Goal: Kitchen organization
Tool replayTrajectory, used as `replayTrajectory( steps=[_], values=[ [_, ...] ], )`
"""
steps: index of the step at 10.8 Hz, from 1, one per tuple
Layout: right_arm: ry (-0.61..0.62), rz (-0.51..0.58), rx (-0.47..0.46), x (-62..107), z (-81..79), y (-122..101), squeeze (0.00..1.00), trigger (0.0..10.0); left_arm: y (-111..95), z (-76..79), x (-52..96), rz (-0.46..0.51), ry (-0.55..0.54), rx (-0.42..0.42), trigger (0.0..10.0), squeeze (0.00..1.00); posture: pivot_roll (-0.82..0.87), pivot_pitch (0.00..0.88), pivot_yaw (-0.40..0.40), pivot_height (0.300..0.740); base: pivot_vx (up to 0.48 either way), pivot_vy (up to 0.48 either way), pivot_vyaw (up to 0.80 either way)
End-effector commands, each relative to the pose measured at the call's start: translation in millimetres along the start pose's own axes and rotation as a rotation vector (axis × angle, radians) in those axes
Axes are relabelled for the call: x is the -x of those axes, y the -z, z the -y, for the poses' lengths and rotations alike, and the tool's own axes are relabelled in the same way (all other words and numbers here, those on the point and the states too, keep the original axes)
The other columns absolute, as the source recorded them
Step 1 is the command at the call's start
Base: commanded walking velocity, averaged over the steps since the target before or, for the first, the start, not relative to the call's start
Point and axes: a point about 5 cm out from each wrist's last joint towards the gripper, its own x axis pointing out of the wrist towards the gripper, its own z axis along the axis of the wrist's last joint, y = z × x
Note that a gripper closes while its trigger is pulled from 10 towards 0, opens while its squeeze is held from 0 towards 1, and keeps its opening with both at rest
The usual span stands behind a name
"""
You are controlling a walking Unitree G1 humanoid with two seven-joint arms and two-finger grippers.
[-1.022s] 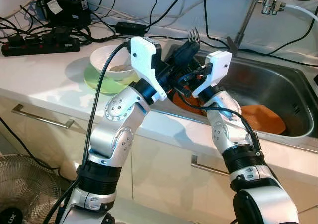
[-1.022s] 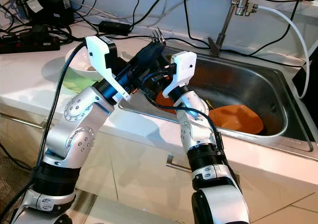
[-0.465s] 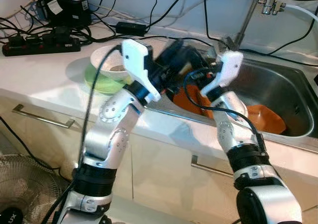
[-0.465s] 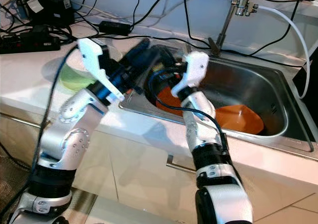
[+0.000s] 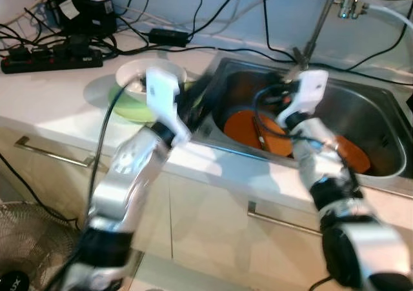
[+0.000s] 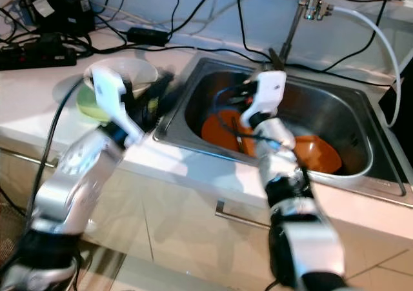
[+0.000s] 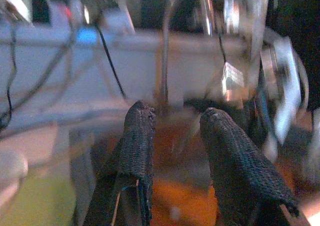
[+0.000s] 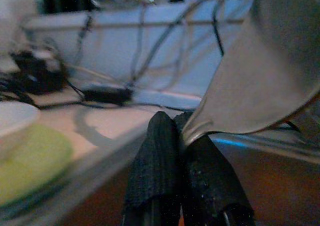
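— Status of the utensil?

— A metal utensil [image 8: 260, 70] is pinched in the right end effector [image 8: 185, 136], fingers closed on it, over the sink [image 5: 381, 110]. Two orange plates [image 5: 255, 130] lie in the basin, not yet removed.

— Left side?

— Left end effector [image 7: 172, 136] fingers apart, empty, at the sink's edge beside the white bowl [image 5: 139, 78] on the desk [image 5: 51, 97]. Judged early: most remains.
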Motion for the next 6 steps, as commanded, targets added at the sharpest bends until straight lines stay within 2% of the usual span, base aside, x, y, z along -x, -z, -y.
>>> replayTrajectory(
  steps=[1,2,4,6],
  values=[
    [0.022,-0.019,0.040,-3.9,5.0,-4.0,0.00,2.6,13.9,8.0,0.4,-0.087,0.050,-0.034,10.0,0.00,0.25,0.023,-0.066,0.740,0.000,0.000,0.00],
    [0.065,-0.077,0.077,-5.5,11.5,-1.2,0.00,10.0,32.5,14.9,5.8,-0.197,0.107,-0.091,10.0,0.00,0.25,0.021,-0.069,0.740,0.000,0.000,0.00],
    [0.170,-0.209,0.152,-3.1,23.2,10.4,0.00,10.0,62.5,31.0,14.7,-0.332,0.196,-0.101,10.0,0.00,0.25,0.016,-0.074,0.740,0.000,0.000,0.00],
    [0.186,-0.292,0.169,-0.4,23.9,20.6,0.00,10.0,66.3,32.7,16.7,-0.334,0.185,-0.073,10.0,0.00,0.25,0.016,-0.075,0.740,0.000,0.000,0.00]
  ],
)
